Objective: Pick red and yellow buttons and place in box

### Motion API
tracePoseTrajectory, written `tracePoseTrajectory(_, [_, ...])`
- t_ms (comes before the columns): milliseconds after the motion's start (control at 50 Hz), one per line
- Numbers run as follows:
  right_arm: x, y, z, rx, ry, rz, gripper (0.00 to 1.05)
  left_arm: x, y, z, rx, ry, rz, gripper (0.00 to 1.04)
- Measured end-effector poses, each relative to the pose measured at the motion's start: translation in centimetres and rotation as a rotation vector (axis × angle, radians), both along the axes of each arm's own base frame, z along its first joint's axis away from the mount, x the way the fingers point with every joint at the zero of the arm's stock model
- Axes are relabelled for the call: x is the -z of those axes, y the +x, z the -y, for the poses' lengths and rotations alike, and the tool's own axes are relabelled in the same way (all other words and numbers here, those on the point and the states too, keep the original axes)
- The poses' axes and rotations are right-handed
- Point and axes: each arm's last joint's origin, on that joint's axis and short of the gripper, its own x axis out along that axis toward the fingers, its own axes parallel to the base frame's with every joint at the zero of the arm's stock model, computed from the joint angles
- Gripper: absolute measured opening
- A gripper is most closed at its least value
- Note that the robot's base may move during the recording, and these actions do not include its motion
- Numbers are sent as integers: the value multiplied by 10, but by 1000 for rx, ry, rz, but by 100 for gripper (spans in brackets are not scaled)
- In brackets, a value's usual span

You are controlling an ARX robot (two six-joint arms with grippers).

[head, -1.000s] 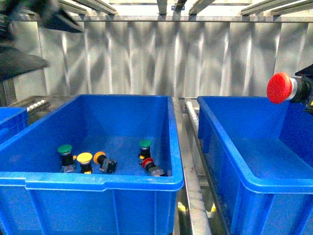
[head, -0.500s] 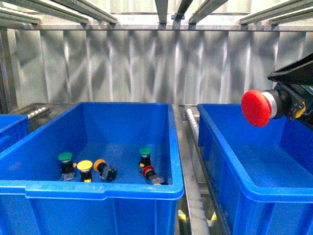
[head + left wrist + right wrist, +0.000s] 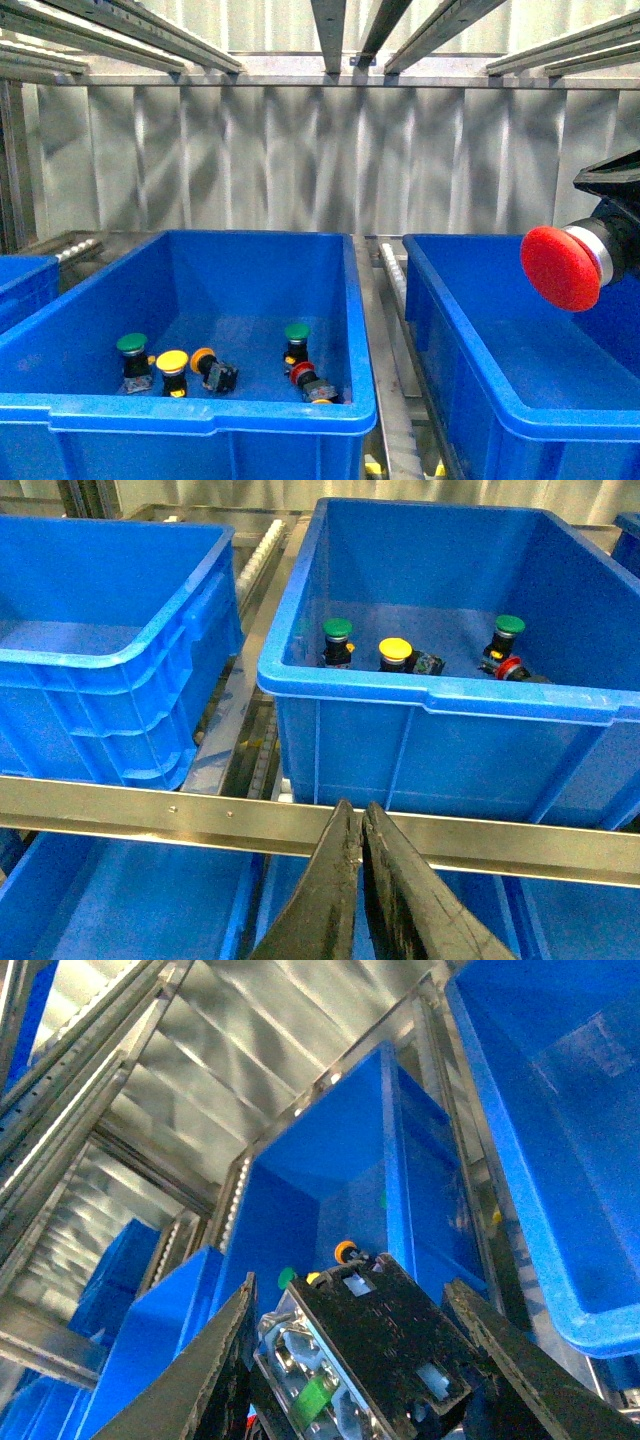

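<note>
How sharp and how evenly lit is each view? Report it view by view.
Front view: sharp, with streaky reflections on the metal back wall; the red button near the lens looks slightly soft. Left wrist view: evenly lit and crisp, the left gripper a dark shape, jaws shut. Right wrist view: tilted, bright sheen on the wall, the right gripper dark in the foreground.

Bright light streaks the corrugated wall (image 3: 300,160) with glare; focus sharp.

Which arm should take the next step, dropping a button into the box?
Right. The right gripper holds the red button over the box; the left gripper is shut and empty.
</note>
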Motion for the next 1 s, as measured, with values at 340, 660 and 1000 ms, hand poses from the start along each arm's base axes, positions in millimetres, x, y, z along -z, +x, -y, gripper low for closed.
tracePoseTrajectory(340, [-7,-10,-10,28,-88,48,46,14,-8,0,0,3,0,3])
tracePoseTrajectory(660, [-15,-22,-14,82,-211,113,46,23,-21,0,1,4,3,3])
tracePoseTrajectory(1000, [-7,5,-9,128,-518,103,45,23,-21,0,1,3,3,39])
